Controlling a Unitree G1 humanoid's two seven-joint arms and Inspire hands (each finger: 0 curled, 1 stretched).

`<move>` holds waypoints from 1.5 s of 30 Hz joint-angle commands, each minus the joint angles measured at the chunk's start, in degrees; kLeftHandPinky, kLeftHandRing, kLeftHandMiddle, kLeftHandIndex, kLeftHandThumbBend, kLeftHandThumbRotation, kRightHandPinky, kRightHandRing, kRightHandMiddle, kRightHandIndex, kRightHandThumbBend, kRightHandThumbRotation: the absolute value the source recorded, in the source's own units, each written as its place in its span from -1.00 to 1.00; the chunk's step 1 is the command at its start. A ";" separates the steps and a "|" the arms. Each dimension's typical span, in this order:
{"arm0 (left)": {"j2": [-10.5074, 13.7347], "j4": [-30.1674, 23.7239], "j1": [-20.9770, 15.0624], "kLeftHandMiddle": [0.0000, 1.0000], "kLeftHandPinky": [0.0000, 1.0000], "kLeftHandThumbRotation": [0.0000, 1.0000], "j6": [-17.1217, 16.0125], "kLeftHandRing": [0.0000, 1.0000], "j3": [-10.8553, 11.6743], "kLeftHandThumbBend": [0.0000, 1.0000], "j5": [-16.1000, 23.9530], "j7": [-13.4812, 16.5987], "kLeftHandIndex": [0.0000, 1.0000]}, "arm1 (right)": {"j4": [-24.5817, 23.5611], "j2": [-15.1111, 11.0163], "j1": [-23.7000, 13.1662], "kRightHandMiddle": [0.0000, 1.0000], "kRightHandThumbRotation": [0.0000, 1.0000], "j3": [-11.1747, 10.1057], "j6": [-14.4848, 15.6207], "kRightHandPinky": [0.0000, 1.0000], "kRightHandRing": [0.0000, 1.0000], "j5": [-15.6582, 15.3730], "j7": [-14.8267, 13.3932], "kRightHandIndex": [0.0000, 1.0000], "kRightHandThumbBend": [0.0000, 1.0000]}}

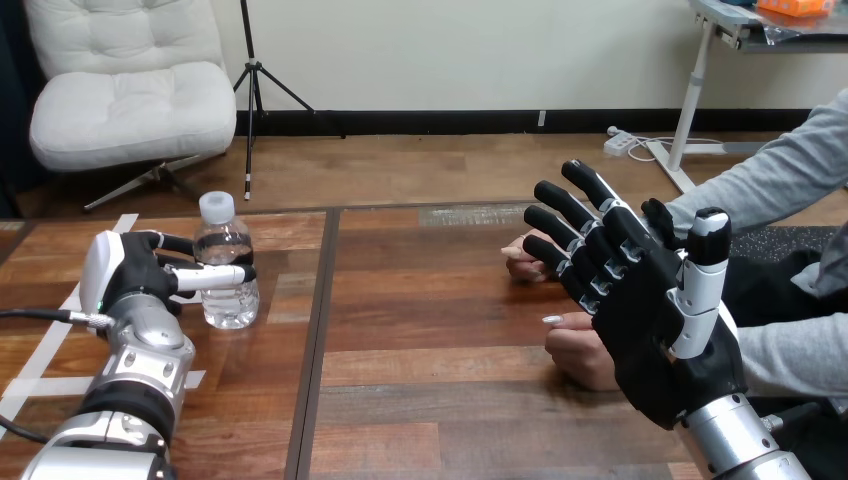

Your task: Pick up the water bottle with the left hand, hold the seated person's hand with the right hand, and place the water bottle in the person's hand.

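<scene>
A clear water bottle (225,262) with a white cap stands upright on the wooden table (430,330) at the left. My left hand (130,275) is beside it, with fingers and thumb curled round its middle. My right hand (655,330) is raised at the right, palm facing me, fingers straight and spread, holding nothing. Behind it two of the person's hands rest on the table: one near the middle (525,262), partly hidden by my fingers, and a nearer one (578,350) just left of my palm. I cannot tell whether my right hand touches either.
Strips of white tape (40,350) mark the table at the far left. A dark seam (318,340) runs front to back down the table. The person's grey-sleeved arms (770,180) come in from the right edge.
</scene>
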 commanded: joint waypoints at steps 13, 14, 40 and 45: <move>0.69 -1.61 -2.74 -0.11 -0.32 -1.00 -3.74 -0.21 -0.27 0.52 0.71 2.59 -0.03 | -2.08 -0.34 -2.08 0.84 1.00 -0.31 -0.56 0.82 0.84 0.51 0.19 0.91 0.97; 0.71 -1.61 -2.75 -0.11 -0.32 -1.00 -3.75 -0.21 -0.23 0.52 0.67 2.54 -0.03 | -2.10 -0.34 -2.08 0.84 1.00 -0.31 -0.53 0.82 0.84 0.56 0.20 0.91 0.97; 0.96 -1.64 -2.66 -0.10 -0.29 -1.00 -4.21 -0.19 -0.57 0.51 1.09 1.84 -0.02 | -1.39 -0.38 -2.37 0.84 1.00 -0.42 -0.80 0.80 0.84 0.44 0.48 0.91 0.96; 0.92 -1.87 -2.52 -0.10 -0.29 -1.00 -4.62 -0.19 -0.44 0.50 0.93 1.69 -0.02 | -1.48 -0.38 -2.37 0.84 1.00 -0.43 -0.47 0.80 0.84 0.40 0.20 0.92 0.98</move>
